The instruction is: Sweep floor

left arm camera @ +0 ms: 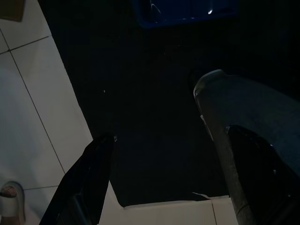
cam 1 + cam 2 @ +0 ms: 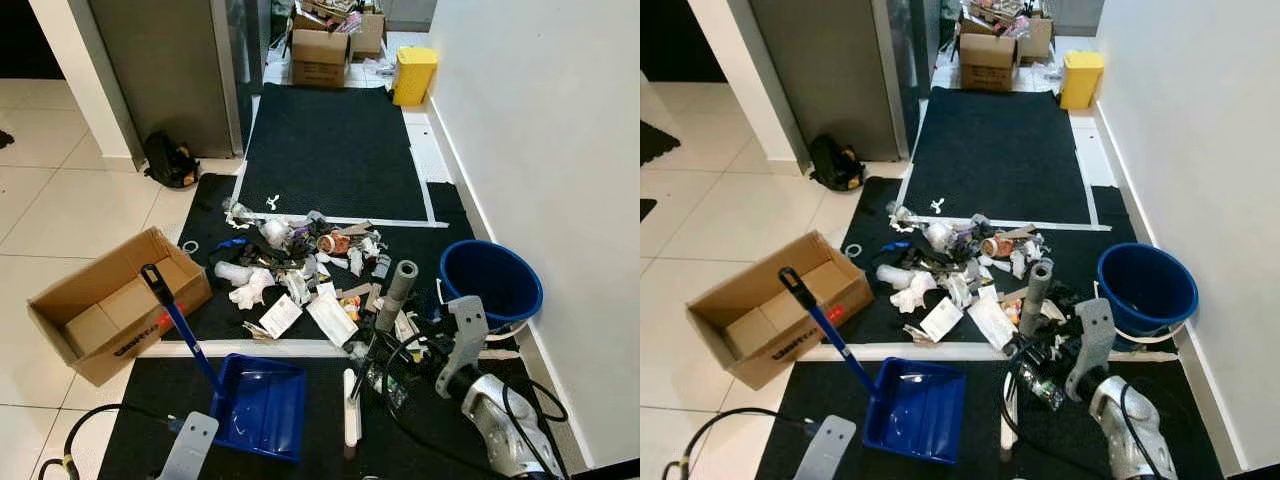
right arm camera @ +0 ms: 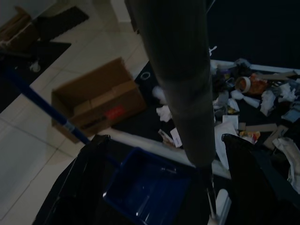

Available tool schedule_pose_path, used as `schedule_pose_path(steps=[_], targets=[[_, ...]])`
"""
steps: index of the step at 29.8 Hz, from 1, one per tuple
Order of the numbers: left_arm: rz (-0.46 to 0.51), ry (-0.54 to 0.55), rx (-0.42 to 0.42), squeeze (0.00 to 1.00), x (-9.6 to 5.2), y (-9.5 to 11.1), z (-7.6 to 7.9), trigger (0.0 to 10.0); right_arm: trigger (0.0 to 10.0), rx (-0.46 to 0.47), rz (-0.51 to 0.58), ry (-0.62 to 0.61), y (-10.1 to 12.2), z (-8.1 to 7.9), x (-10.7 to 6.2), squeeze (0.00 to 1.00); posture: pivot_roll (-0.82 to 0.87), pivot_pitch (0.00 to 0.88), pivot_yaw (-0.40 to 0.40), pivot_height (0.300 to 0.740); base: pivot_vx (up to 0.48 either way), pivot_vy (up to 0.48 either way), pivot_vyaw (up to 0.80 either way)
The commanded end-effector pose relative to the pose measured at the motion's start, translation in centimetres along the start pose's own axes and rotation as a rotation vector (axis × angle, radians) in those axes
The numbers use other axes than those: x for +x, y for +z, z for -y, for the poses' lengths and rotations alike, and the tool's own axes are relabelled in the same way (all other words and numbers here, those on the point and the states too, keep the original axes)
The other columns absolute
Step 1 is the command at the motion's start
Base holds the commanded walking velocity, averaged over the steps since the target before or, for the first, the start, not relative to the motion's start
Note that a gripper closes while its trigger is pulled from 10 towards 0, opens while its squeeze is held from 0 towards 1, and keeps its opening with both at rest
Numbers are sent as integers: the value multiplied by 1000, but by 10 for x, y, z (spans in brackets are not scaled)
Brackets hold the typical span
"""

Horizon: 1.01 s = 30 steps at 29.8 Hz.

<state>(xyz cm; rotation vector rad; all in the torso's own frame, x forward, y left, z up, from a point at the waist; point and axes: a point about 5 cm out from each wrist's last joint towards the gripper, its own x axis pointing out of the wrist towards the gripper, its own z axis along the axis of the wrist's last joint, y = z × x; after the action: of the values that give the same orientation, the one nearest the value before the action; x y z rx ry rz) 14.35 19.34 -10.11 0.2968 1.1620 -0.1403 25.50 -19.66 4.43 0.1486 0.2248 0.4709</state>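
- You have a narrow lane: the white wall (image 2: 540,130) runs along your right, and the dark ribbed mats (image 2: 335,150) lie end to end down the corridor with white tape lines (image 2: 250,348) at their edges.
- To your left the floor opens into glossy pale tiles (image 2: 70,210), the widest free room in sight.
- The litter pile (image 2: 310,270) sits on the middle mat, just past the near tape line: crumpled paper, flat white wrappers, card scraps, a brown cup and a roll of tape, loosely spread.
- The blue bucket (image 2: 492,280), round smooth plastic, stands against the wall just right of the pile.
- The open cardboard box (image 2: 115,305) rests on the tiles at the mat's left edge, flaps up, nothing inside.
- The blue dustpan (image 2: 258,403), shiny hard plastic, lies on the nearest mat with its long handle (image 2: 175,320) slanting up toward the box.
- Your right gripper (image 3: 161,185) has its black fingers (image 3: 82,187) spread on either side of the grey broom pole (image 2: 397,293); you cannot tell whether they touch it. The pole rises over the pile's near right edge.
- Your left gripper (image 1: 166,154) hangs above the mat's corner, fingers (image 1: 91,173) apart, holding nothing.
- Far down, a yellow bin (image 2: 413,76) and stacked boxes (image 2: 322,50) close the corridor's end; a black bag (image 2: 170,160) leans by the grey pillar.
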Motion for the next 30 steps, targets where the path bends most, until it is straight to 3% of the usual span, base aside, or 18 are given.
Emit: schedule_pose_path(steps=[1, 16, 30], targets=[[-39, -9, -2, 0, -1, -11, 1, 10000, 10000, 6, 20, -18, 2, 1, 0, 0, 11, 97, -4, 740, 0, 0, 0], [-39, -16, -3, 0, -1, -11, 3, 10000, 10000, -7, 70, -62, 12, -8, 19, 0, 10, 92, -5, 740, 0, 0, 0], [-35, -22, -3, 0, 0, -9, 6, 10000, 10000, -18, 44, -84, 7, -16, 31, 0, 15, 87, -18, 740, 0, 0, 0]])
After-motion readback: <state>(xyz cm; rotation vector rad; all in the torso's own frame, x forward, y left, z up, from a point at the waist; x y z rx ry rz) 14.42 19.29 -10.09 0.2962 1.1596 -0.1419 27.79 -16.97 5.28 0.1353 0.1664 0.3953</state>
